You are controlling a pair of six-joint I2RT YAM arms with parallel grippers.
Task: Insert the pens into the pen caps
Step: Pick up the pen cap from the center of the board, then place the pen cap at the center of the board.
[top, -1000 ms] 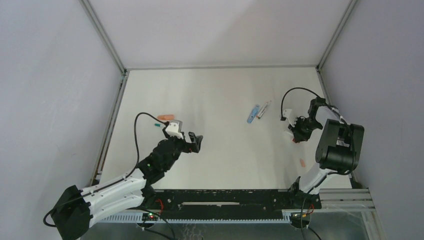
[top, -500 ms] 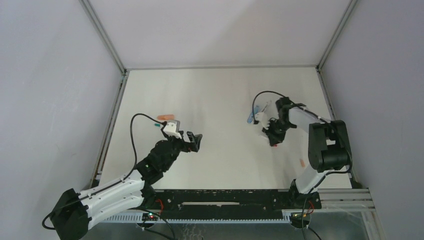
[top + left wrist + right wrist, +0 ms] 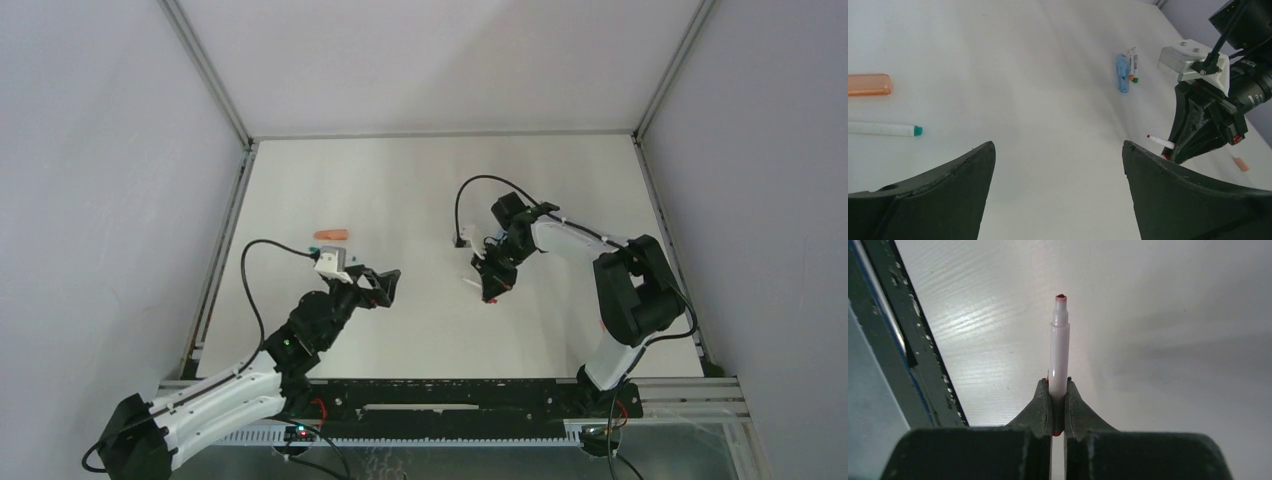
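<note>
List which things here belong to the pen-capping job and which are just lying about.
Job: red-tipped pen in the shut right tool; teal-tipped pen; the two pens beside the light blue tool; small salmon piece, probably a cap.
Lying about: the orange object, the light blue tool, fixtures, the black cable and the metal frame rail.

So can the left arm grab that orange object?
Probably yes: the left gripper is open and empty, and the orange object lies nearby with nothing on it; only a teal-tipped pen lies beside it.
</note>
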